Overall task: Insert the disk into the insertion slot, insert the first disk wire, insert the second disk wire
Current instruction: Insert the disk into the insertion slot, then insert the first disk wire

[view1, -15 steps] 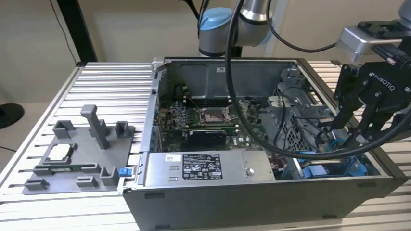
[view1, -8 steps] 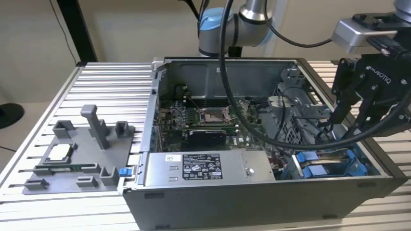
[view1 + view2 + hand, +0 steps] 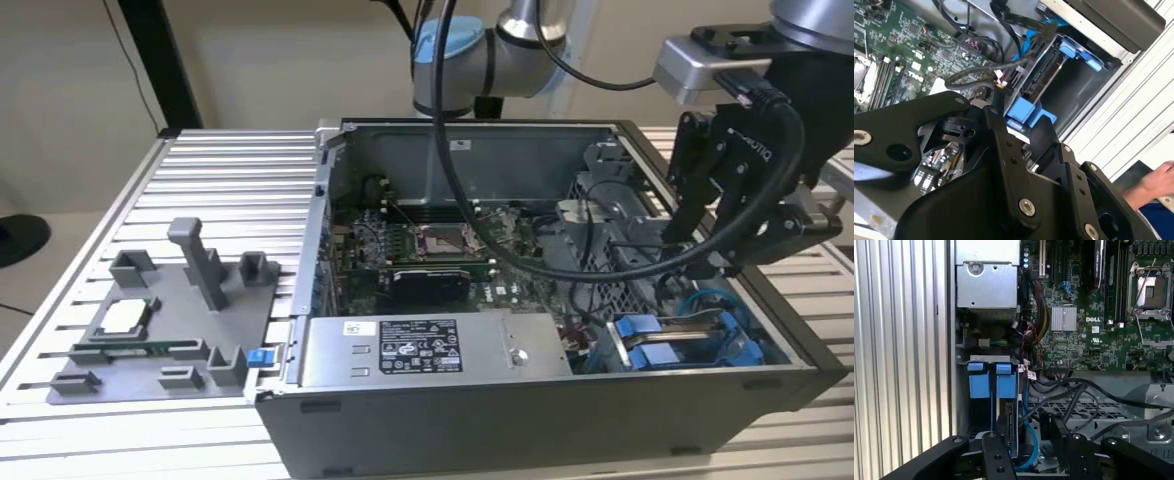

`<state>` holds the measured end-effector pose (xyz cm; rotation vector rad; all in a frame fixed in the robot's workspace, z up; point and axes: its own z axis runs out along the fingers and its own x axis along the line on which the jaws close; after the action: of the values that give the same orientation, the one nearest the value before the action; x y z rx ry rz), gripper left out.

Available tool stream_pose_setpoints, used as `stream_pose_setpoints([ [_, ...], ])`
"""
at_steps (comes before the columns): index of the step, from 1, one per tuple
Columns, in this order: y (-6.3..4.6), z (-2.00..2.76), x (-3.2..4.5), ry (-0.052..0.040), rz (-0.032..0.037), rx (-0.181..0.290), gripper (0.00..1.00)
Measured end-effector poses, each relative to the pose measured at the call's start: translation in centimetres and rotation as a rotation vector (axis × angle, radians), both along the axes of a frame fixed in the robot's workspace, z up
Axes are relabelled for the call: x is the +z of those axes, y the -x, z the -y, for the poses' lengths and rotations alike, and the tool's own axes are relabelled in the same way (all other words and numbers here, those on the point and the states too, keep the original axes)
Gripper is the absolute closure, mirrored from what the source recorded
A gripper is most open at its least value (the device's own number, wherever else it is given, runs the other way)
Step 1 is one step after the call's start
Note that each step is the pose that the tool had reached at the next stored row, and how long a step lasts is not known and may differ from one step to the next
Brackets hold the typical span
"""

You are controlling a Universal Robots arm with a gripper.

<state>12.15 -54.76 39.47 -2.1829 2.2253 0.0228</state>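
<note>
- Grey steel computer case (image 3: 534, 420) lies open on a slatted table. The silver power supply box (image 3: 521, 350) along its near wall is my landmark.
- Black gripper (image 3: 1029, 427) hangs above the case, over the drive bay just beside the power supply box, on the exterior view's right of it. In both wrist views its jaws stand moderately apart, straddling the bay's end. I see nothing pinched between them.
- Silver disk (image 3: 1012, 430) sits on edge in that bay next to the power supply box. Its blue frame (image 3: 1006, 382) shows two tabs at the end nearer the box. By my reading it is already seated, so the slot step looks done and the work stands at the wire steps.
- Black wires (image 3: 1074, 395) trail loose across the perforated plate beside the bay, on its motherboard side.
- Blue cable (image 3: 1031, 452) curls right beside the disk's connector end.
- Plugging a wire here calls, I judge, for a square line-up with the narrow socket and a gentle, straight push, since wires crowd the gap.
- Hard to make out:
  - whether the blue cable's plug is already home
  - which loose wire counts as the first
  - the gripper's linkage covers the disk's far end in the first wrist view
  - the case wall hides the bay floor in the exterior view
- Someone's hand (image 3: 1159, 182) is cut off at the edge, outside the case.
</note>
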Motion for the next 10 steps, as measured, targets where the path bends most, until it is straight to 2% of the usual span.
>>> stream_pose_setpoints([
  [2,0.04,-0.3,-0.18,-0.0002,0.0027,0.0,0.0],
  [7,0.13,-0.39,-0.86,-0.0004,0.0118,0.0,0.0],
  [10,0.14,-0.51,-1.03,-0.0039,0.0151,0.0,0.0],
])
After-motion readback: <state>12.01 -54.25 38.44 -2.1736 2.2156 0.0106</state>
